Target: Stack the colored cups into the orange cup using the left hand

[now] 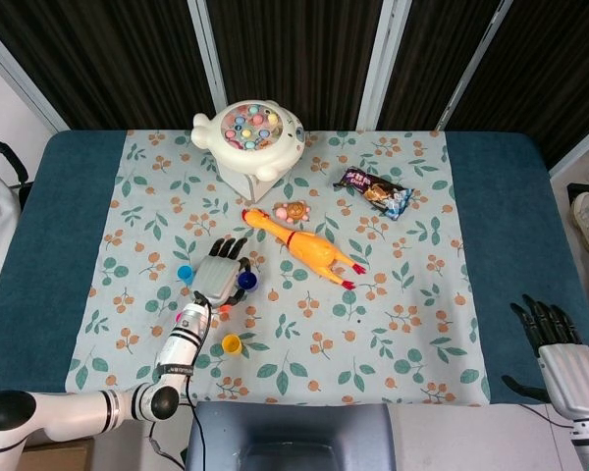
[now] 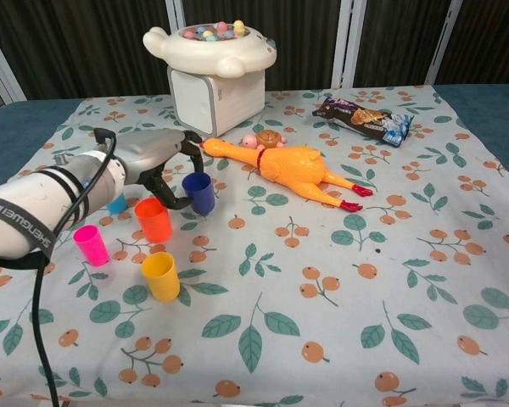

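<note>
My left hand [image 2: 151, 164] reaches in from the left and grips the dark blue cup [image 2: 199, 192], with fingers over its far side and the thumb at its near side. The head view shows the same hand [image 1: 219, 275] and the dark blue cup [image 1: 246, 281] at its right edge. The orange cup [image 2: 153, 220] stands upright just in front of the hand, empty. A yellow cup [image 2: 161, 275] and a pink cup [image 2: 91, 244] stand nearer me. A light blue cup [image 2: 117, 204] is partly hidden behind the forearm. My right hand [image 1: 560, 355] hangs off the table's lower right, fingers apart and empty.
A rubber chicken [image 2: 293, 167] lies right of the cups. Behind it are a small turtle toy [image 2: 264, 139] and a white fishing-game toy [image 2: 212, 64]. A snack packet [image 2: 361, 119] lies at the back right. Blue table edges flank the floral cloth [image 2: 339, 305].
</note>
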